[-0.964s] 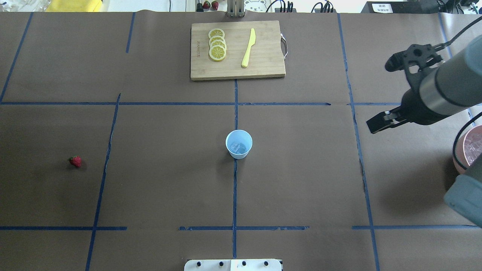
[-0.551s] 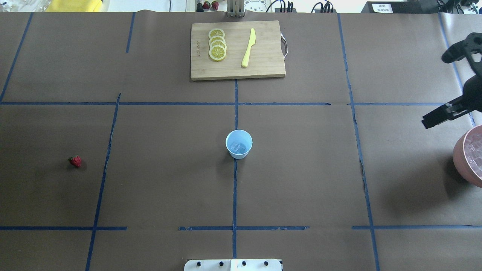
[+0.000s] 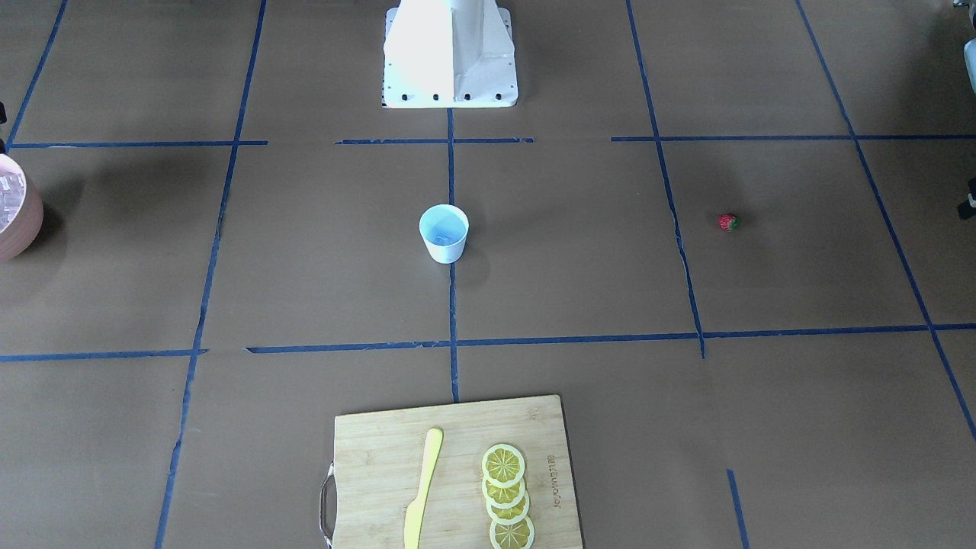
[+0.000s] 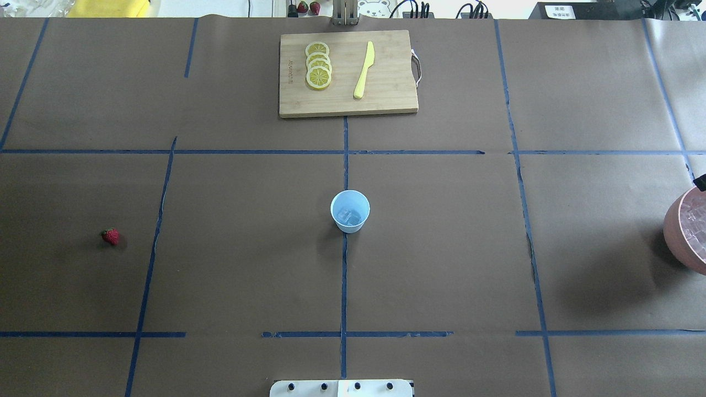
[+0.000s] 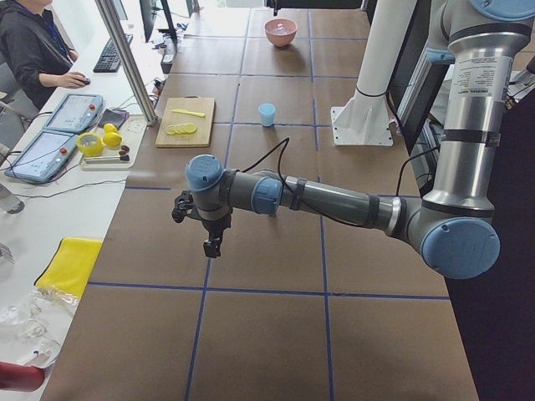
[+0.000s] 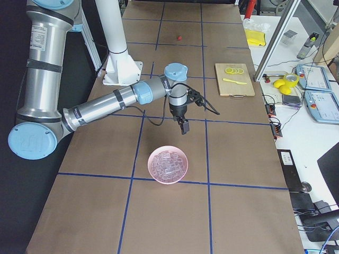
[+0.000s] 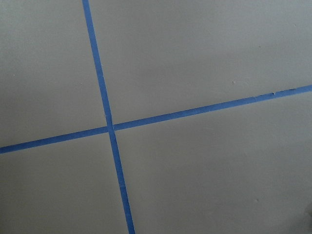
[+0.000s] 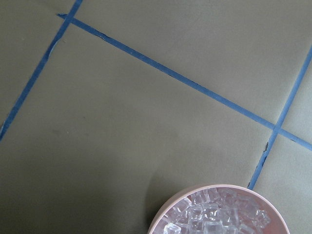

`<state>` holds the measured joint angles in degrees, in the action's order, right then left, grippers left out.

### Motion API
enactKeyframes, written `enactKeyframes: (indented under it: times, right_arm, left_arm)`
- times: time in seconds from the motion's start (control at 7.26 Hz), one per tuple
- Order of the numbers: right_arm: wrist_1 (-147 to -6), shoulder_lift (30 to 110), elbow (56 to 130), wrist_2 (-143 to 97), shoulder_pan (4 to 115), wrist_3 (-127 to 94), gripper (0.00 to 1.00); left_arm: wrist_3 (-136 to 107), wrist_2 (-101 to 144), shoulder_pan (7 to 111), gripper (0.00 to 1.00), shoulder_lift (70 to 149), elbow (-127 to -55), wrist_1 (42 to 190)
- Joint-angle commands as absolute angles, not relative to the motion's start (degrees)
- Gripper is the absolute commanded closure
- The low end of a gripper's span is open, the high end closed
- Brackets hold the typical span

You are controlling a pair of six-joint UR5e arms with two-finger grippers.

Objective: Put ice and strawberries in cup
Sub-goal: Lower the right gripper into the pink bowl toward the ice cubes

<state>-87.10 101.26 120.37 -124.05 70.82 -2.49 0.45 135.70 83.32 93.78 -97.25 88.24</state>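
The white cup with its pale blue inside stands at the table's middle, and a clear ice cube lies in it. More ice fills the pink bowl at the right edge. The strawberry lies alone far to the left. My right gripper hangs above the paper just beside the bowl. My left gripper hovers over the table's left end. I cannot tell whether either gripper is open or shut. The wrist views show no fingers.
A wooden cutting board at the far middle carries lemon slices and a yellow knife. The robot's white base stands at the near edge. Blue tape lines cross the brown paper. A person sits at a desk beyond the table.
My right arm has drawn back to the right and left the overhead view almost entirely, uncovering the pink bowl. The cup, its ice and the strawberry have not moved.
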Motion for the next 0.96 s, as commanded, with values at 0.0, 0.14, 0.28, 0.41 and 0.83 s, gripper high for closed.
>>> enactKeyframes:
  times: [0.0,0.14,0.28,0.41,0.83]
  right_arm:
    - [-78.0,104.1,112.3,-128.7,74.2,-1.2,0.01]
    - [-72.7,105.4,107.9,-128.8,74.3,-0.5,0.01]
    - [-66.9,105.5,103.7,-128.9,74.4,-1.1,0.01]
    - [-66.2,105.4,101.9,-129.7,74.4,-1.3,0.01]
    - [-66.3,105.4,100.6,-130.0,74.3,-1.2,0.15]
  left_arm:
    - [0.4,135.7,83.3,0.00,93.8,-97.3,88.2]
    - [0.4,135.7,83.3,0.00,93.8,-97.3,88.2]
    - [0.4,135.7,83.3,0.00,93.9,-97.3,88.2]
    - [0.4,135.7,83.3,0.00,93.9,-97.4,88.2]
    - [0.4,135.7,83.3,0.00,93.9,-98.0,88.2]
